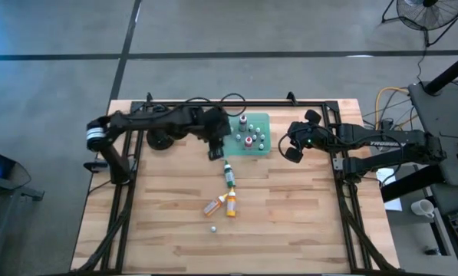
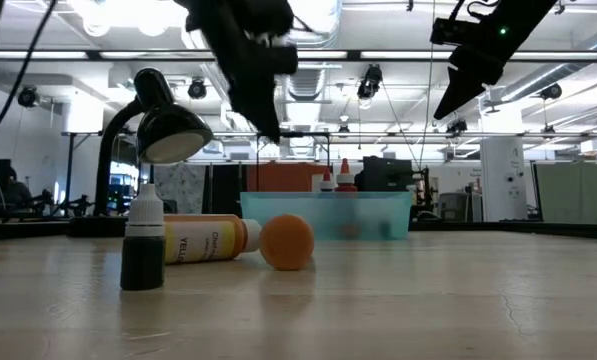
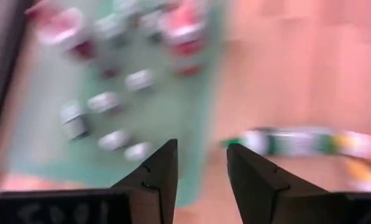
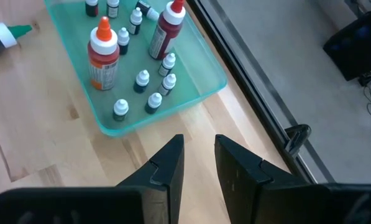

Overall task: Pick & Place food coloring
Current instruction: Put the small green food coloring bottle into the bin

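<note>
left gripper [image 1: 214, 150] spread, empty, tray's [image 1: 261, 117] 7 o'clock | drop onto green bottle [image 1: 229, 175] at 5 | right gripper [image 1: 290, 147] empty, slightly parted

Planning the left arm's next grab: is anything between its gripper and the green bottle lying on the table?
Nothing visible. The left gripper hangs open at the tray's front corner, and only bare wood separates it from the green bottle. The orange bottles lie beyond it.

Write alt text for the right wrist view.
The right gripper, empty with its fingers slightly apart, hovers over the wooden table beside a green tray holding two upright red bottles and several small white-capped bottles.
</note>
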